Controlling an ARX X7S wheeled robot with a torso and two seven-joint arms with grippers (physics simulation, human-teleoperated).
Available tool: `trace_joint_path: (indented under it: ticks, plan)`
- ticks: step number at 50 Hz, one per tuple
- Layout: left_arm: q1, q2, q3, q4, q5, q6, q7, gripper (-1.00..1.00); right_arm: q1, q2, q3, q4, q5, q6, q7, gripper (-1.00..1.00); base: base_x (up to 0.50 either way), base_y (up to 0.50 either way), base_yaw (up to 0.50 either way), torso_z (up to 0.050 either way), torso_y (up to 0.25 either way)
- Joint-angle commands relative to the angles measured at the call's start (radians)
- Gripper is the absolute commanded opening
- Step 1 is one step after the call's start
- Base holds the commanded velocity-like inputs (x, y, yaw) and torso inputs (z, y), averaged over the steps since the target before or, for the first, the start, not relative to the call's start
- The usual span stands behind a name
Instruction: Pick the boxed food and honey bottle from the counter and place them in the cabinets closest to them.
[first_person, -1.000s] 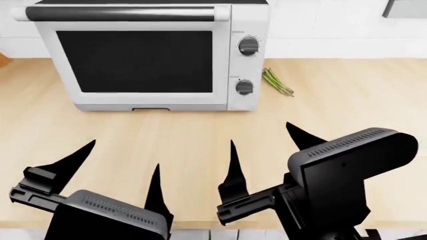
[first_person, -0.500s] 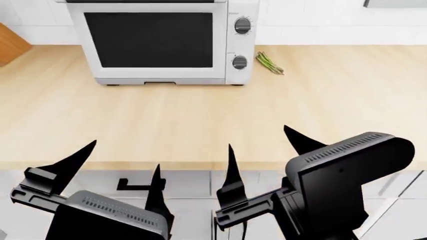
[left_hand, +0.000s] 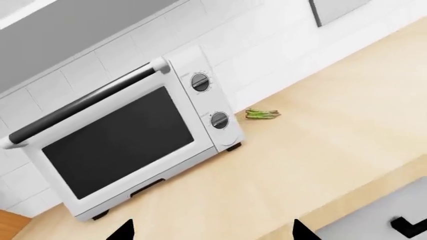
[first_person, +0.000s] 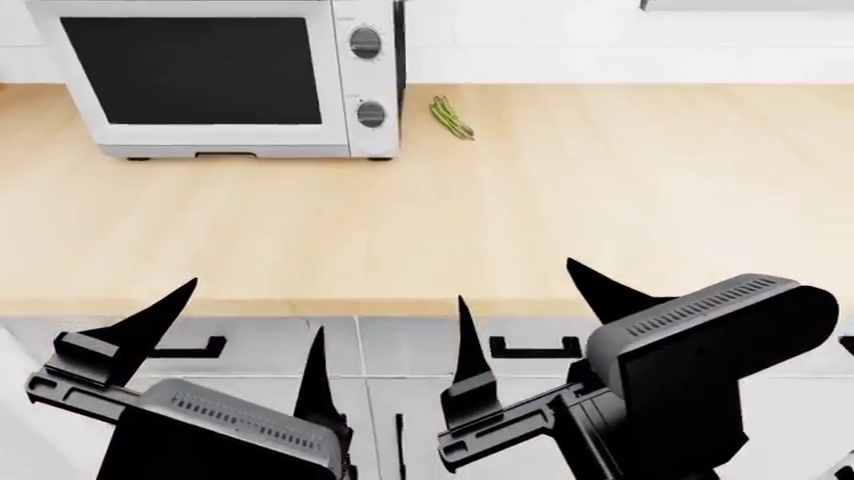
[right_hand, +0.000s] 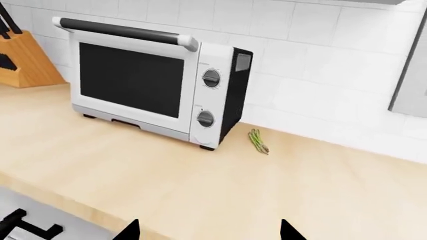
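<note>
The boxed food and the honey bottle are out of view in all three views. The light-beige wood-grain counter (first_person: 601, 200) fills the middle of the head view and also shows in both wrist views (left_hand: 320, 135) (right_hand: 200, 185). My left gripper (first_person: 254, 310) hangs open in front of the counter's front edge, over the drawer fronts, with nothing between its fingers. To its right, my right gripper (first_person: 517, 282) is open too and holds nothing, its far fingertip just over the counter edge. In the wrist views only the black fingertips show, spread wide apart (left_hand: 212, 229) (right_hand: 209, 229).
A white toaster oven (first_person: 227, 75) stands at the back left of the counter, with a small green asparagus bunch (first_person: 451, 117) just right of it. A wooden knife block (right_hand: 23, 60) sits left of the oven. Drawer fronts with black handles (first_person: 534, 348) run below the counter edge.
The head view has pulled back and shifted right: the oven slid to the upper left, and the counter's front edge and drawer fronts came into view. Both grippers stay open.
</note>
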Motion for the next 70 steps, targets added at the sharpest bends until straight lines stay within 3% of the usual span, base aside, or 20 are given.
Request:
trace_joint_path:
  ticks: [1,70]
  plan:
    - [-0.004,0.004,-0.009,0.0,-0.01,-0.006,0.0,1.0,-0.003,0.014,-0.003,-0.001,-0.006,-0.011,-0.013,1.0,-0.17,-0.5,0.0,0.0,0.0]
    - [0.016,0.004,-0.024,0.0,-0.007,-0.013,0.001,1.0,0.016,-0.006,-0.017,0.003,0.008,-0.019,-0.027,1.0,-0.03,-0.5,0.0,0.0,0.0]
